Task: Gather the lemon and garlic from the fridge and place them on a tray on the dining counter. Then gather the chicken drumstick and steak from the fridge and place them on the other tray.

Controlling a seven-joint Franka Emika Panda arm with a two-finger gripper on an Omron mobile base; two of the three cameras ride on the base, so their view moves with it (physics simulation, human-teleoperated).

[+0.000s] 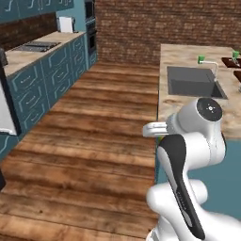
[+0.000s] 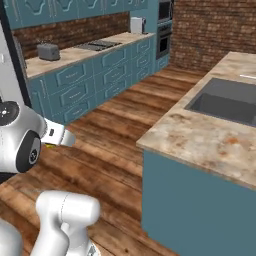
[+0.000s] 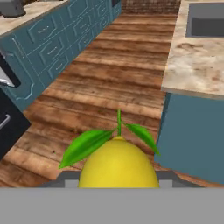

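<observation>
A white robot arm stood on the wooden kitchen floor, folded in close to its own body, beside the near end of the dining counter (image 2: 210, 135). Seen from the camera on its hand, the gripper (image 3: 118, 178) was partly closed around the lemon (image 3: 117, 164), a bright yellow fruit with a short stem and two green leaves pointing forward. Grey finger parts showed on either side of the fruit, touching it, so the lemon was held and carried clear of the floor, not resting on anything.

The arm seemed tucked in this way to keep the fruit steady while the base travelled. The hand faced down the aisle between the teal cabinet run (image 3: 57, 52) on one side and the beige marbled counter on the other. The counter's inset grey sink (image 1: 194, 81) lay farther along, and a dark brown shape that may have been a tray (image 1: 231, 61) sat at the far end near a small green object (image 1: 201, 59); it was too small to be sure. A dark panel with a pale handle, possibly part of the fridge (image 3: 11, 122), edged into the hand's view.

Judging by this, the lemon was on its way to a tray, with the garlic and meats yet to be fetched.
</observation>
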